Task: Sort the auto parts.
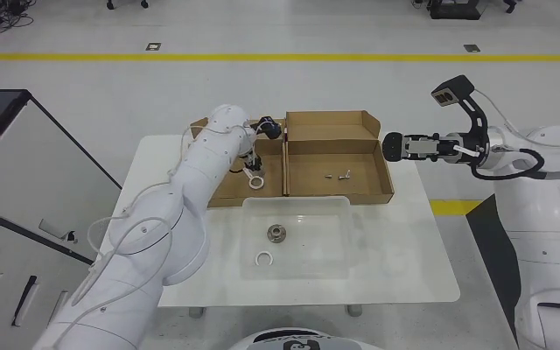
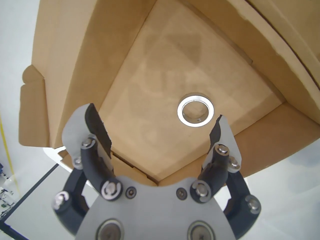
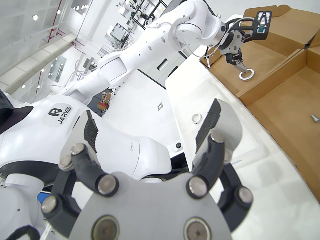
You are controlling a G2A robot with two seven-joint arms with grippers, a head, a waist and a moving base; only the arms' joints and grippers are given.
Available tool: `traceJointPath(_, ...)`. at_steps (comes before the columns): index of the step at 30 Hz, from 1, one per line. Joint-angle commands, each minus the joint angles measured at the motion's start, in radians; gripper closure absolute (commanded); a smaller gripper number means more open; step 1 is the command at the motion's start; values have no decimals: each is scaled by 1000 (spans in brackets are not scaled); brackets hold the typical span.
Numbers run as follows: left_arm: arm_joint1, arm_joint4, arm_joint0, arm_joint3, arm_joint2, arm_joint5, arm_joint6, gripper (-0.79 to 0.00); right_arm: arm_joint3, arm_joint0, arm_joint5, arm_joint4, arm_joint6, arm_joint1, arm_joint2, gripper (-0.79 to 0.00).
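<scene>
A silver metal ring point(image 2: 195, 112) lies flat on the floor of the left cardboard box point(image 2: 75, 58). My left gripper point(image 2: 155, 123) hovers open just above it, holding nothing. From above, that ring point(image 1: 255, 183) sits just in front of the left gripper point(image 1: 254, 166). The right wrist view catches the same ring point(image 3: 246, 75) under the left gripper point(image 3: 240, 66). My right gripper point(image 3: 152, 123) is open and empty, held in the air off the right box's outer side point(image 1: 389, 146). Small bolts point(image 1: 337, 173) lie in the right cardboard box point(image 1: 297, 166).
A clear plastic tray point(image 1: 337, 206) stands in front of the boxes, holding a round metal flange point(image 1: 276, 233) and a white ring point(image 1: 263, 258). Both boxes have upright back flaps. The white table point(image 1: 411, 262) has bare room at its right and front.
</scene>
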Motion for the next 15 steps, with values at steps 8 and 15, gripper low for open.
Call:
traceJointPath(8,24,12,-48,-29,-12,-140,72,-785,0,0,0,0,0,0,0,-785)
traceJointPath(15,48,11,-59,-61,-25,-232,106,-785,0,0,0,0,0,0,0,-785)
